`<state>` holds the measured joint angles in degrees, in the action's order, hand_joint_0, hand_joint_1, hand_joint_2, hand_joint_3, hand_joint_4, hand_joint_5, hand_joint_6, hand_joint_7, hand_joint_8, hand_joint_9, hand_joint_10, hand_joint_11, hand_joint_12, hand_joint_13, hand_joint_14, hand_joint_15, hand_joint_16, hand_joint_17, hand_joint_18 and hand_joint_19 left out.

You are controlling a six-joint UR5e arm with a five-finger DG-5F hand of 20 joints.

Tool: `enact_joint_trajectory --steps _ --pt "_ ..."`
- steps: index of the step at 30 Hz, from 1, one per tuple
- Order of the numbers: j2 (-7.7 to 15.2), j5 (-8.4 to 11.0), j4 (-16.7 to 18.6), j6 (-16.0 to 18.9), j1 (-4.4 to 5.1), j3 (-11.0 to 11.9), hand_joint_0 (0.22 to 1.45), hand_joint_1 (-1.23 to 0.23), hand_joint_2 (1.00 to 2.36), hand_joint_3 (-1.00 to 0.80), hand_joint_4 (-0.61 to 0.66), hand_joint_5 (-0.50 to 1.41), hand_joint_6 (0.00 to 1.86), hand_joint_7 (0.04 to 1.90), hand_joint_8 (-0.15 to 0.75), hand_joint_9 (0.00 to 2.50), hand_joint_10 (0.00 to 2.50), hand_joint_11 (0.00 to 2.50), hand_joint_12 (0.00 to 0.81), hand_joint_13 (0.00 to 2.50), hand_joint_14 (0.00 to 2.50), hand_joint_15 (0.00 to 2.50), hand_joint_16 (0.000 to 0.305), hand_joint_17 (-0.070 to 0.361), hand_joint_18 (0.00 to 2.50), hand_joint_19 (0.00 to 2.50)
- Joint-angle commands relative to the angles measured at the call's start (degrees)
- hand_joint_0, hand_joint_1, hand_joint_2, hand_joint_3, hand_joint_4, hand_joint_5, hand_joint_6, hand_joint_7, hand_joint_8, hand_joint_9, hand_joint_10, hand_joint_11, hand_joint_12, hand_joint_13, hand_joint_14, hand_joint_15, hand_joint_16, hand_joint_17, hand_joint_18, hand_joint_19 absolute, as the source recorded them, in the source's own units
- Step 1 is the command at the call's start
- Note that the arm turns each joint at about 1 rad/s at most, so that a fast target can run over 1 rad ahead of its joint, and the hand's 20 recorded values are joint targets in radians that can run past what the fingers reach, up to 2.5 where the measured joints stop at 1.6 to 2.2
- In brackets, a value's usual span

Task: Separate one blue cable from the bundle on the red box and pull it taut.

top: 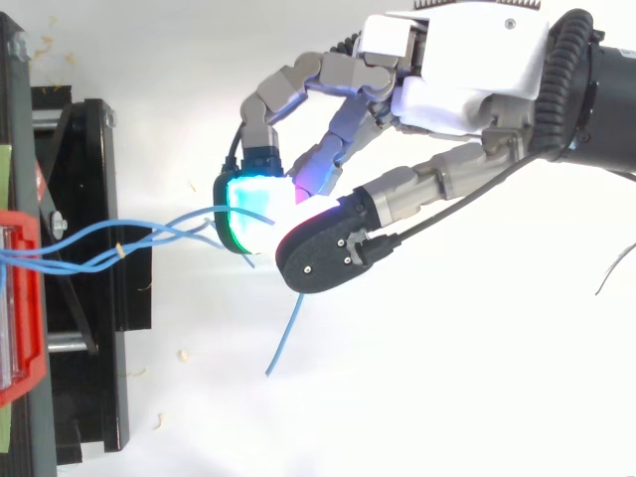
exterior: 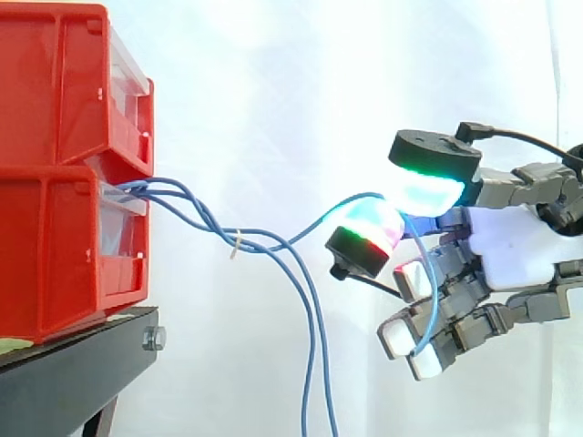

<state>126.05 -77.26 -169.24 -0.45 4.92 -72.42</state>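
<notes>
Red bins (exterior: pixel 64 164) are stacked one on the other on a black stand (exterior: pixel 77 360); all positions below are referenced to these bins. A bundle of blue cables (exterior: pixel 178 196) exits the front of the bins at the seam between the upper and the lower bin and runs away from them to the right. Just right of the bins, a small pale tie (exterior: pixel 236 244) sits on the bundle. Beyond the tie the bundle divides. Some strands hang straight down, below the level of the lower bin. One blue cable (exterior: pixel 319 221) rises further right, up to about the height of the seam; it follows a shallow curve and is not straight. Well to the right of the bins, the hand (exterior: pixel 515 241) is positioned with its fingers (exterior: pixel 428 193) pointing toward the bins. Opposing glowing pads, one cyan-green and one showing red, are closed on this single cable and pinch it. Behind the pinch, the rest of the cable drops across the other fingers, which are curled. In the top view the same cable (top: pixel 169 221) spans from the bins to the pads, and its loose end hangs free near them.
</notes>
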Motion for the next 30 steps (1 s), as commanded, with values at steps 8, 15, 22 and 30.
enact_joint_trajectory --steps 8,15,22,30 --pt "0.0 0.00 0.0 0.0 0.00 0.0 0.60 -0.84 1.02 -0.15 -0.11 -0.03 0.90 0.96 0.205 1.14 0.02 0.41 0.339 0.84 0.02 0.47 0.049 0.110 0.67 0.52" --pt "0.0 0.00 0.0 0.0 0.00 0.0 0.60 -0.83 1.02 -0.15 -0.11 -0.03 0.90 0.97 0.203 1.13 0.01 0.40 0.333 0.83 0.02 0.47 0.048 0.108 0.66 0.52" --pt "0.1 0.00 0.0 0.0 0.00 0.0 0.60 -0.83 1.02 -0.15 -0.11 -0.03 0.90 0.97 0.201 1.12 0.01 0.41 0.332 0.82 0.02 0.46 0.047 0.107 0.65 0.52" --pt "0.0 0.00 0.0 0.0 0.00 0.0 0.60 -0.82 1.02 -0.15 -0.11 -0.03 0.90 0.97 0.203 1.12 0.02 0.40 0.330 0.82 0.02 0.47 0.047 0.106 0.65 0.52"
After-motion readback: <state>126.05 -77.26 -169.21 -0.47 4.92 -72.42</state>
